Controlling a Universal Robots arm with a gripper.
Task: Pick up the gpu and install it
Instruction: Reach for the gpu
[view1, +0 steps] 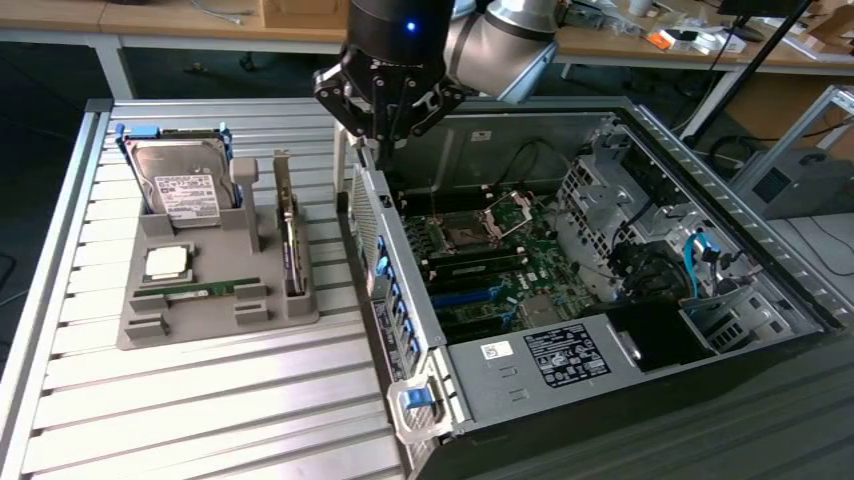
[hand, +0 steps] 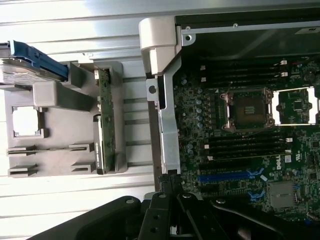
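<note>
Gripper (view1: 375, 148) hangs with its fingers pressed together and nothing between them, above the wall of the open computer case (view1: 383, 235) that faces the parts holder; the wrist view places its fingertips (hand: 161, 197) over that same wall. Graphics card (view1: 288, 238) has not been lifted. It stands on its long edge in a slot of the grey holder (view1: 174, 325) on the slatted table (view1: 200, 420), on the side of the holder nearest the case and just beside it. Its long axis runs parallel to the case wall, from the far end of the holder to the near end in the exterior view, with its flat faces turned toward the case and toward the hard drive (view1: 187, 185). A pale upright piece at its far end appears to be the metal bracket, though this cannot be confirmed. The processor chip (view1: 167, 262) and the memory stick (view1: 200, 290) lie further toward the exterior view's left. Assessment: the step in hand is the approach to the card. Done well, the fingers would need to spread before descent, straddle the thin top edge near mid-length across the two faces, and stay clear of the slot posts and the case wall.
</note>
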